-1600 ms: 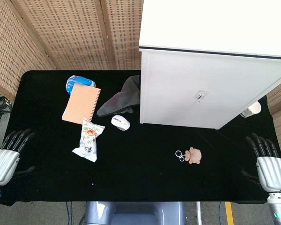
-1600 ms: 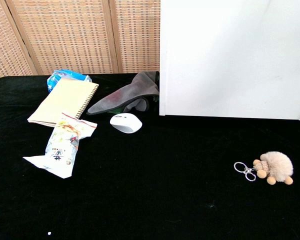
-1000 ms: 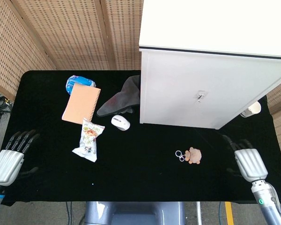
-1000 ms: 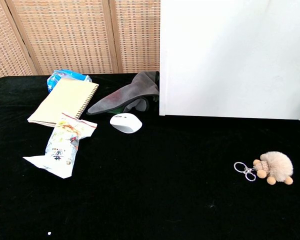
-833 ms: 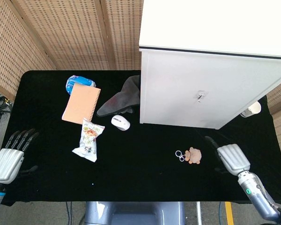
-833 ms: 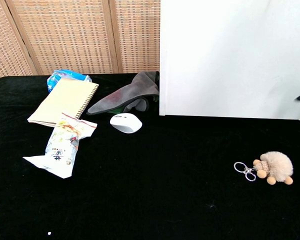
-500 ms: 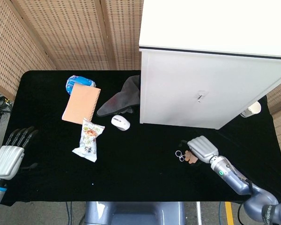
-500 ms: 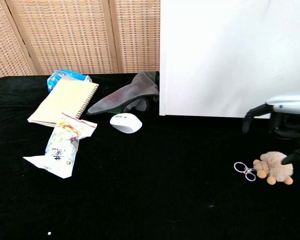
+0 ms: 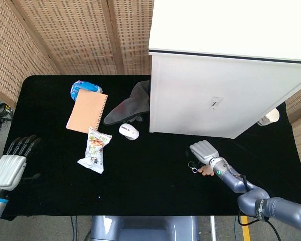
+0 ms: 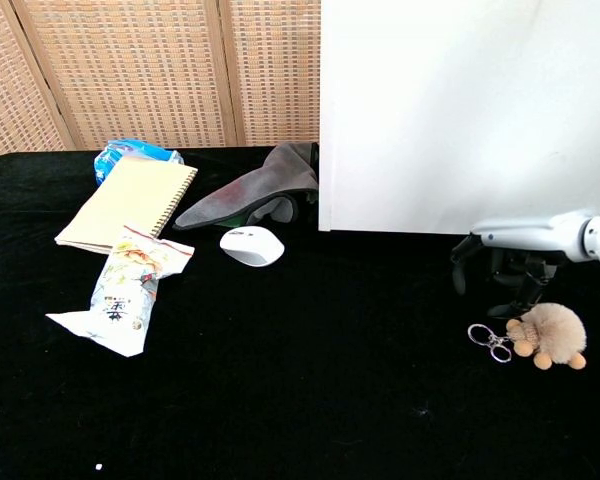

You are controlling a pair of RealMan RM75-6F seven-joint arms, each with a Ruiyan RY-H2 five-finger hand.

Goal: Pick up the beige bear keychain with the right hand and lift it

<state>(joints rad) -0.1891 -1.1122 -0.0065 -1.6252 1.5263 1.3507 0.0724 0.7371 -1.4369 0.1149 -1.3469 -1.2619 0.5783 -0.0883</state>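
Observation:
The beige bear keychain [image 10: 550, 335] lies on the black table with its metal ring [image 10: 489, 340] to its left; in the head view only a bit of the bear keychain [image 9: 207, 171] shows under the hand. My right hand [image 10: 510, 257] hovers palm down just above and behind it, fingers hanging apart, holding nothing; from the head view the right hand [image 9: 202, 151] covers most of the bear. My left hand [image 9: 11, 168] rests at the table's left edge, fingers spread and empty.
A white cabinet [image 9: 226, 75] stands at the back right. On the left lie a notebook [image 9: 87, 111], a snack packet [image 9: 96, 150], a white mouse [image 9: 129, 131], a dark glove [image 9: 131, 104] and a blue packet [image 9: 85, 88].
My right hand swept from the table's right edge leftward and now hangs over the keychain. The keychain has not moved. The left hand barely shifted.

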